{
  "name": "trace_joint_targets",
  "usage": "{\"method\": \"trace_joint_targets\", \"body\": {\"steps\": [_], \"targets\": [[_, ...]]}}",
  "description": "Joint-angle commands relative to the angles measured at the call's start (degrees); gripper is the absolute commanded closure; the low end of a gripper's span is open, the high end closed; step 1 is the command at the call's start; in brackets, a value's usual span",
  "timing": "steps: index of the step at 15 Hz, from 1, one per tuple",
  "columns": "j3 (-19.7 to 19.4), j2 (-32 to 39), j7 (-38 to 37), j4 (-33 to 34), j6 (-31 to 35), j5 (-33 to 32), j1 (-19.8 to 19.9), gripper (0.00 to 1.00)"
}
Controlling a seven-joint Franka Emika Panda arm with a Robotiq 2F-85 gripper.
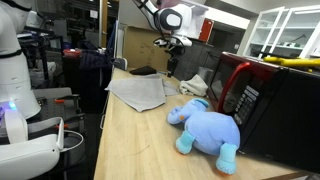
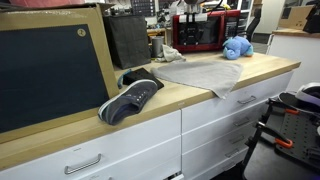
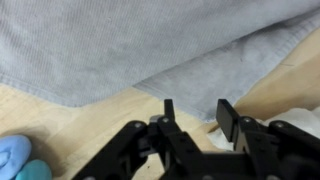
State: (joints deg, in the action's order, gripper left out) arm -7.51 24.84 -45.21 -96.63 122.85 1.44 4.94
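A grey cloth [image 1: 138, 92] [image 2: 205, 72] lies spread on the wooden counter [image 1: 140, 140]. In the wrist view the grey cloth [image 3: 130, 45] fills the upper part, with its folded edge just beyond my fingertips. My gripper [image 3: 197, 105] hangs above that edge, its jaws apart and nothing between them. In an exterior view the gripper [image 1: 172, 45] is up in the air over the far end of the counter, above the cloth. A blue plush toy [image 1: 205, 128] [image 2: 236, 47] lies on the counter and shows at the wrist view's lower left corner [image 3: 12, 155].
A red and black microwave [image 1: 265, 100] [image 2: 200, 32] stands along the counter beside the plush. A dark shoe [image 2: 130, 98] [image 1: 143, 71] rests at the cloth's far side. Something white and crumpled [image 1: 195, 84] [image 3: 300, 125] lies near the microwave. A large box with a dark panel stands at the counter's end.
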Motion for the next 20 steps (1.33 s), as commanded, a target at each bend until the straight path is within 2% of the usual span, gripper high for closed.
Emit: {"method": "trace_joint_targets", "body": {"steps": [1,4,7,10,14,18,20], "targets": [[-1.5,-2.4,1.3,-3.2,-3.2,-3.3,-1.6,0.81],[-1.9,-3.9,5.0,-5.8,-3.6,-6.0,-1.4,1.00],[-2.8,-5.5,11.1,-10.1,-2.1,-9.0,-0.6,1.00],[-3.6,-9.2,18.1,-18.0,1.7,-10.9,0.1,1.00],[-5.9,-12.2,28.4,-26.1,6.6,-12.4,3.5,1.00],[-6.7,-14.0,34.1,-34.1,13.9,-11.8,5.8,1.00],[-5.7,-16.4,34.2,-38.5,14.8,-11.2,4.9,1.00]]}}
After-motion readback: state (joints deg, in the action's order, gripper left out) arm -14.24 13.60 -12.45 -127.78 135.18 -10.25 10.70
